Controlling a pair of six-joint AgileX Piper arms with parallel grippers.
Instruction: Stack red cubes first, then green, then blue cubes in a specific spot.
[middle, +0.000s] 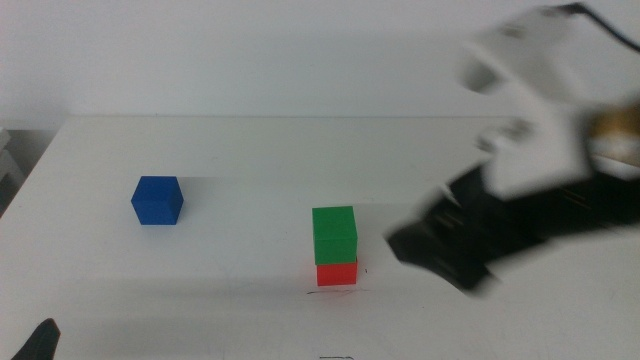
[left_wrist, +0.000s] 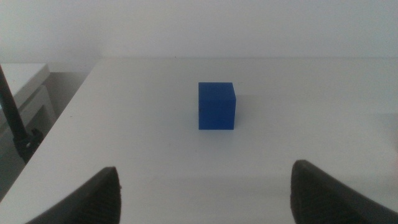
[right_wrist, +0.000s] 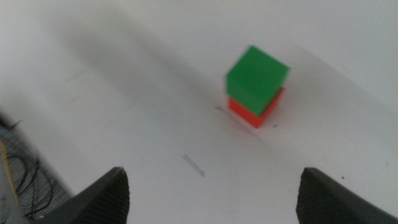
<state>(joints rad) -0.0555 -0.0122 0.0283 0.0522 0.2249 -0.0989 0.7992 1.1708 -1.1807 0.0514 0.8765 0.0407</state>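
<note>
Hovering beside the stack, my right gripper (middle: 440, 255) has jaws spread wide, empty. Green cube (middle: 334, 235) sits on red cube (middle: 337, 273) at the scribbled mark (middle: 335, 289). Blue cube (middle: 157, 200) stands well apart, facing my wide-open left gripper (left_wrist: 202, 186).

The right gripper (middle: 440, 250) and its arm are smeared by motion blur in the middle view, so the jaw outlines cannot be made out there. The green cube (middle: 334, 235) covers the top of the red cube (middle: 337, 273), leaving only a low red strip showing. The left gripper (middle: 40, 340) is cut off at the bottom edge, only a dark tip in view. In the right wrist view the green cube's (right_wrist: 256, 78) edges are blurred, and both jaws are cropped.
</note>
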